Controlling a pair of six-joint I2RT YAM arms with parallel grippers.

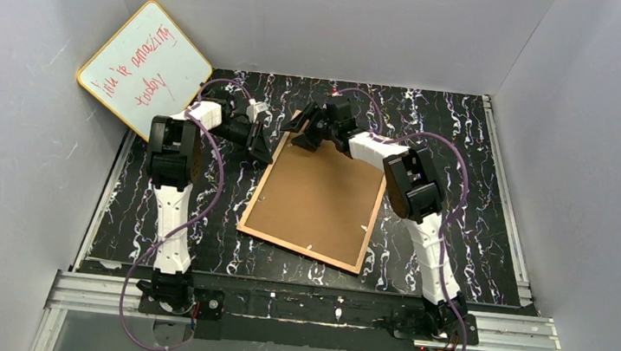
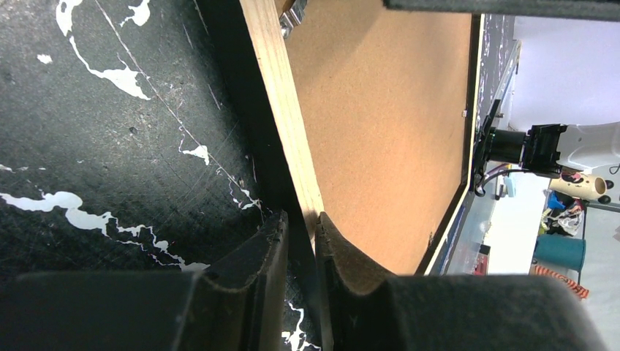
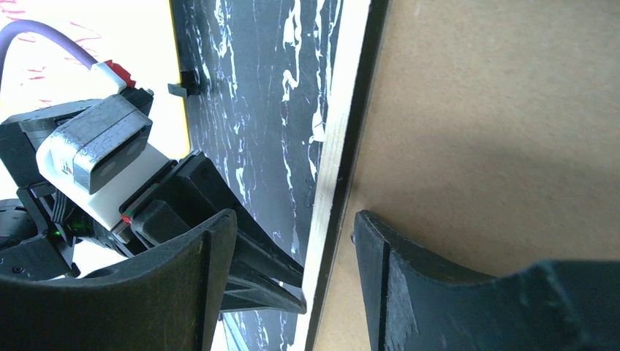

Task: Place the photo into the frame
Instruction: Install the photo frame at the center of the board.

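Left hand (image 2: 301, 223) pinching frame (image 2: 281, 110) edge; right hand (image 3: 294, 223) open astride it

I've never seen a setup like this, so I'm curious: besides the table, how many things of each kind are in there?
Robot arms: 2 (left arm, right arm)
Picture frame: 1
Whiteboard: 1
Total: 4

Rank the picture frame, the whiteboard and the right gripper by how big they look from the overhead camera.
1. frame, largest
2. whiteboard, somewhat smaller
3. right gripper, by far the smallest
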